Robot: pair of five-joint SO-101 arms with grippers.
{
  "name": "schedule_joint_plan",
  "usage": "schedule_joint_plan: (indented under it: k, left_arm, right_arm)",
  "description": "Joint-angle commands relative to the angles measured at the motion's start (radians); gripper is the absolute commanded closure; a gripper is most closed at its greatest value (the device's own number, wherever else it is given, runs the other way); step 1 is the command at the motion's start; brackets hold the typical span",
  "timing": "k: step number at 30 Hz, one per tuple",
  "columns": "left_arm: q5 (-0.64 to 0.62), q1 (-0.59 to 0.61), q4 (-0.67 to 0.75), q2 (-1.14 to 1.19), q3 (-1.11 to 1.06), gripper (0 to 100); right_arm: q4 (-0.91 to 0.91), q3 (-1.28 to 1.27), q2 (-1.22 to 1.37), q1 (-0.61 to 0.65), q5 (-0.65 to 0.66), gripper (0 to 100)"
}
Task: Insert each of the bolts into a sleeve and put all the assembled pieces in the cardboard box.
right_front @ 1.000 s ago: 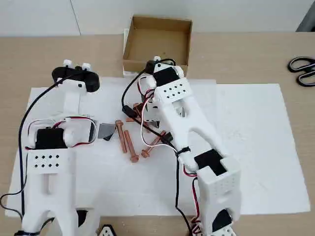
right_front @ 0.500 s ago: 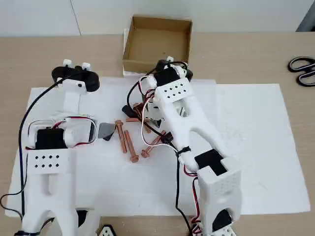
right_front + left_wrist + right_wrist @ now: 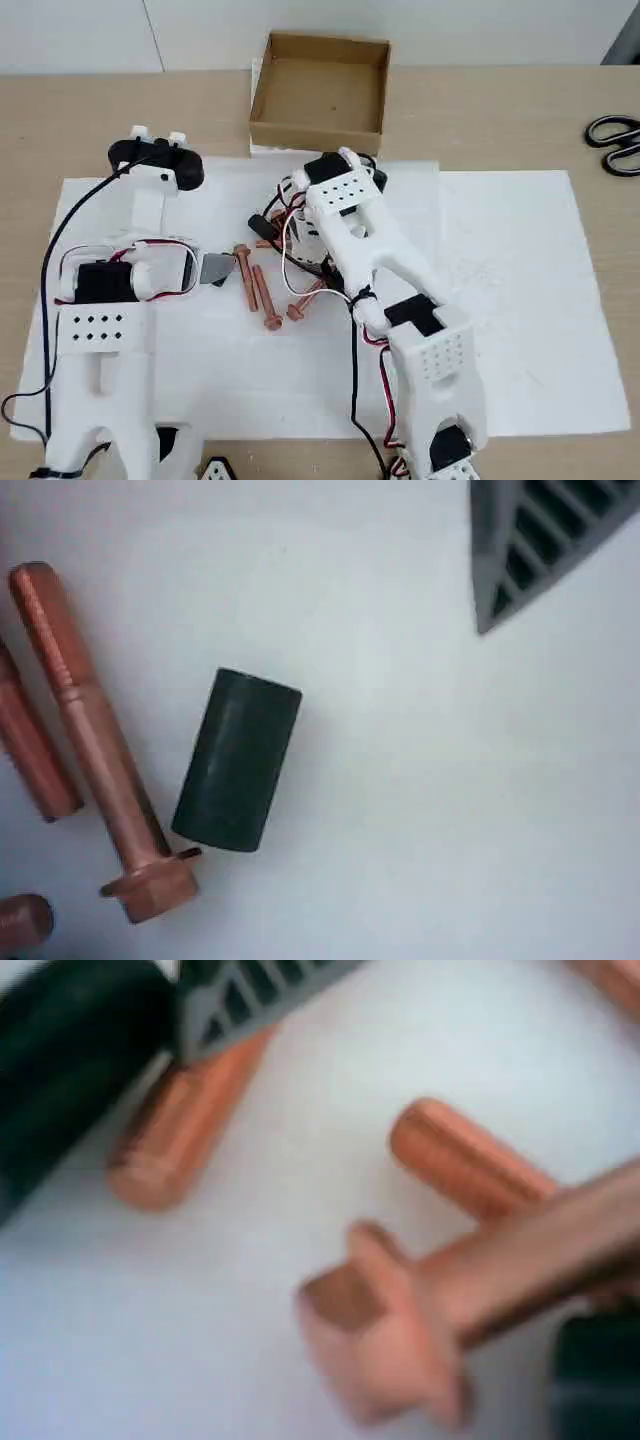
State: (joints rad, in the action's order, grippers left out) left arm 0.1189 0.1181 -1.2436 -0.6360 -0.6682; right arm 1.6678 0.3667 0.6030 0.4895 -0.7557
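On the left, the left arm (image 3: pixel 100 330) lies over the white sheet (image 3: pixel 520 300). Its pincer (image 3: pixel 213 268) sits low above the sheet with the jaws spread apart and nothing held between them. Under it, a dark sleeve (image 3: pixel 237 760) lies on its side on the sheet. Its long axis runs roughly near to far, at a clear angle to the left-hand bolt (image 3: pixel 95 730) just to its right. We can't make out whether the two touch near the hex head, which is at the bolt's far end.

Just right of that, the middle bolt (image 3: pixel 263 296) also runs near to far, leaning slightly, with its head at the near end. The slanted bolt (image 3: pixel 310 297) has its head toward the near left, and its shaft runs far-right under the cables of the right arm (image 3: pixel 345 195).

In the right wrist view a blurred bolt (image 3: pixel 430 1300) shows close up, hex head foremost. A second sleeve (image 3: pixel 70 1060) lies beside another bolt tip (image 3: pixel 185 1130). We can't make out how wide the right pincer (image 3: pixel 305 232) stands, or whether it holds that bolt.

The cardboard box (image 3: pixel 262 95) sits at the far centre, beyond the sheet. Scissors (image 3: pixel 615 140) lie at the far right of the table (image 3: pixel 500 110).
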Motion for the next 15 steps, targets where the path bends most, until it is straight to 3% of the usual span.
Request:
schedule_joint_plan:
  k: [1,11,15]
  left_arm:
    - [0.003,-0.005,0.023,0.0,0.005,66]
    - [0.003,-0.005,0.021,0.0,0.005,66]
    - [0.003,-0.005,0.021,0.0,0.005,66]
  right_arm:
    - [-0.028,0.002,0.007,-0.01,-0.008,76.8]
    - [-0.031,0.002,0.005,-0.079,0.003,76.8]
    - [-0.03,0.041,0.008,-0.079,0.084,76.8]
